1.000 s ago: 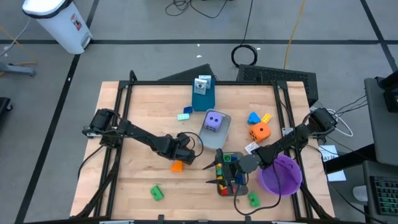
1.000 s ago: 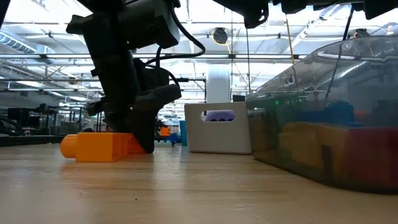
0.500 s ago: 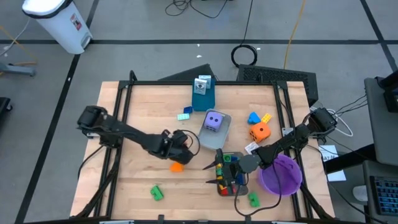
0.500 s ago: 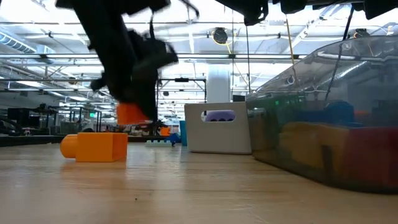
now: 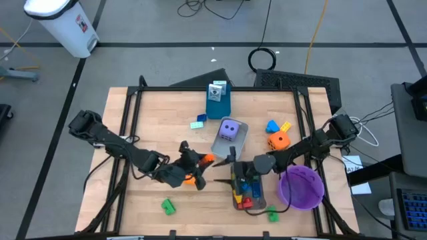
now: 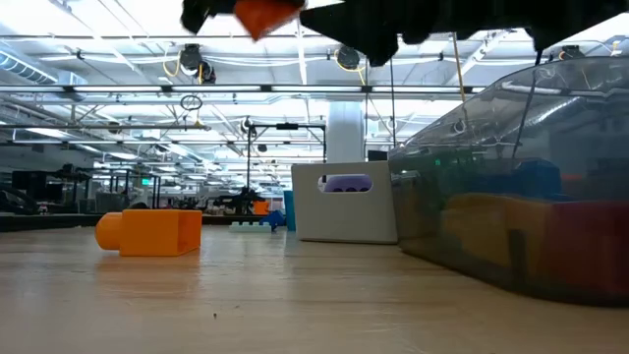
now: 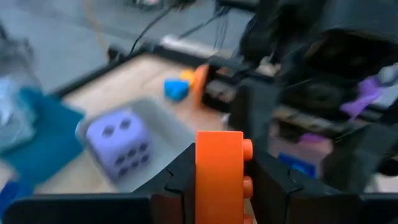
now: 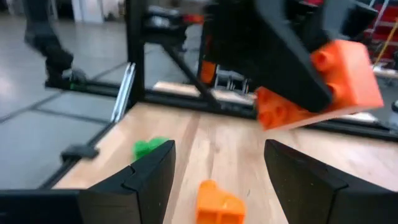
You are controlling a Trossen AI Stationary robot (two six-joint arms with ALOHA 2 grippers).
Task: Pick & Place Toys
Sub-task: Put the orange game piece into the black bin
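while left claw (image 7: 217, 186) grips orange brick (image 7: 219, 177) above tabletop (image 5: 153, 120), right claw (image 8: 217, 180) hangs open, empty. tray (image 5: 259, 197) part-filled; second orange brick (image 6: 149, 234), green bricks (image 5: 167, 207) left.

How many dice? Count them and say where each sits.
2. Purple die in the grey tray; orange die on the table beside it. Others could hide under the arms.
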